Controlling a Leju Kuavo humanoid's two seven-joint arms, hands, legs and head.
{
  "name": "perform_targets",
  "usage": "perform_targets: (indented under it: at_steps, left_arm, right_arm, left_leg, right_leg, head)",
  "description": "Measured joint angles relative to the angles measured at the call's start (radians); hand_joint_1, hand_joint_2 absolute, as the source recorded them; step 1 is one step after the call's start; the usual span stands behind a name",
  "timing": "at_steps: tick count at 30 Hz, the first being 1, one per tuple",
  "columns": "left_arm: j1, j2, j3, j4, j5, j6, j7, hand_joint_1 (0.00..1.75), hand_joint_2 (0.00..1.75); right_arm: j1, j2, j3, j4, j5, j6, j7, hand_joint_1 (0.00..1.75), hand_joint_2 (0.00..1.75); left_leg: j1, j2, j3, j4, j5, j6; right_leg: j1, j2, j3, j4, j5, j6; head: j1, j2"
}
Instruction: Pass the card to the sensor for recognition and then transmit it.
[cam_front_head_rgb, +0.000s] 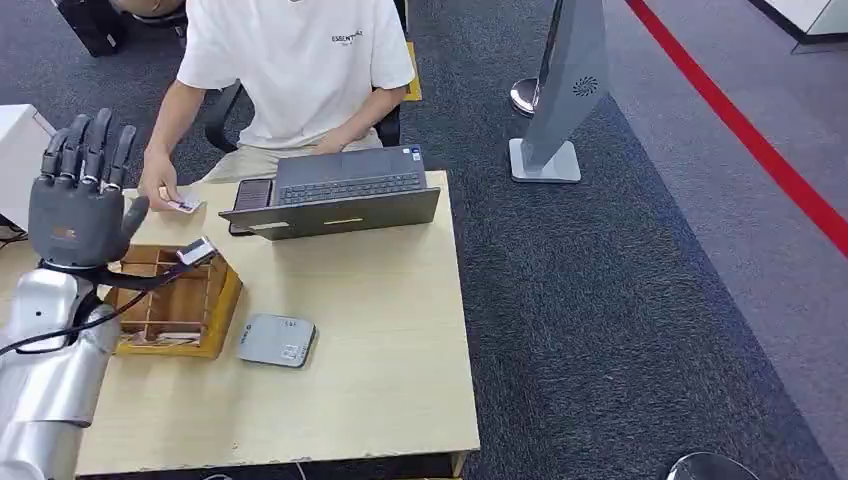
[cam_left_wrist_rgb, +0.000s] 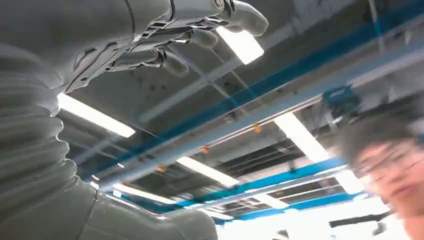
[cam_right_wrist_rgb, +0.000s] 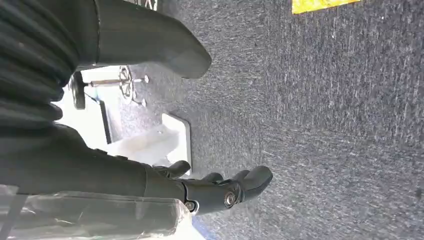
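My left hand (cam_front_head_rgb: 80, 190) is raised above the table's left side, fingers upright and spread, holding nothing; in the left wrist view the same hand (cam_left_wrist_rgb: 165, 35) points up at the ceiling. A person in a white T-shirt (cam_front_head_rgb: 295, 65) sits behind the table, and their hand (cam_front_head_rgb: 158, 185) holds a card (cam_front_head_rgb: 184, 204) just beyond my left hand. My left wrist camera sticks out over a wooden compartment box (cam_front_head_rgb: 225, 300). The flat grey sensor (cam_front_head_rgb: 277, 340) lies to the right of the box. My right hand (cam_right_wrist_rgb: 220, 192) hangs over the carpet, empty, fingers loosely extended.
An open grey laptop (cam_front_head_rgb: 340, 195) stands at the far edge of the light wooden table (cam_front_head_rgb: 380, 330). A grey floor stand (cam_front_head_rgb: 560, 90) rises on the dark carpet to the right, with a red floor line (cam_front_head_rgb: 760, 145) beyond it. A white object (cam_front_head_rgb: 15, 150) sits at the far left.
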Motion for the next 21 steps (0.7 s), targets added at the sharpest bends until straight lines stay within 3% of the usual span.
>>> perform_targets:
  at_steps: [5,9,11,14,17,21]
  left_arm:
    - [0.233,-0.097,-0.005,-0.268,0.053,0.001,-0.076,0.00,1.75]
    - [0.440,-0.178,0.007,-0.454,0.118,0.001,-0.248,0.00,1.75]
    - [0.539,-0.211,0.016,-0.505,0.145,0.001,-0.268,0.00,1.75]
    - [0.644,-0.213,0.029,-0.518,0.179,0.001,-0.231,0.00,1.75]
    - [0.707,-0.163,0.029,-0.484,0.225,-0.002,-0.119,0.00,1.75]
    - [0.715,-0.084,0.029,-0.390,0.296,-0.045,-0.046,0.00,1.75]
  right_arm:
    - [0.002,0.001,-0.011,0.002,-0.032,-0.027,0.014,0.00,1.75]
    - [0.003,0.001,-0.030,0.005,-0.056,-0.042,0.020,0.00,1.75]
    - [0.003,0.002,-0.040,0.005,-0.067,-0.043,0.019,0.00,1.75]
    - [0.003,0.003,-0.060,0.005,-0.075,-0.043,0.017,0.00,1.75]
    - [0.003,0.003,-0.064,0.006,-0.077,-0.042,0.010,0.00,1.75]
    - [0.002,0.003,-0.072,0.006,-0.079,-0.042,0.007,0.00,1.75]
  left_leg:
    - [-0.001,0.005,0.000,0.000,-0.004,0.003]
    - [-0.001,0.005,0.000,0.000,-0.006,0.003]
    - [-0.001,0.005,0.000,0.000,-0.007,0.003]
    - [0.000,0.004,0.001,0.000,-0.008,0.004]
    - [0.001,0.004,0.001,-0.001,-0.008,0.003]
    - [0.001,0.003,0.001,-0.001,-0.006,0.001]
  right_leg:
    - [-0.001,0.004,-0.001,-0.002,-0.001,0.001]
    - [-0.001,0.005,0.000,-0.002,-0.003,0.005]
    - [-0.001,0.005,0.000,-0.002,-0.004,0.005]
    - [-0.001,0.004,0.000,-0.002,-0.005,0.004]
    - [0.000,0.003,0.000,-0.002,-0.005,0.003]
    - [0.001,0.002,0.000,-0.001,-0.005,0.003]
  head:
    - [0.001,0.000]
    - [0.000,0.000]
    - [0.000,0.000]
    - [0.000,0.000]
    - [0.000,0.000]
    - [0.000,0.000]
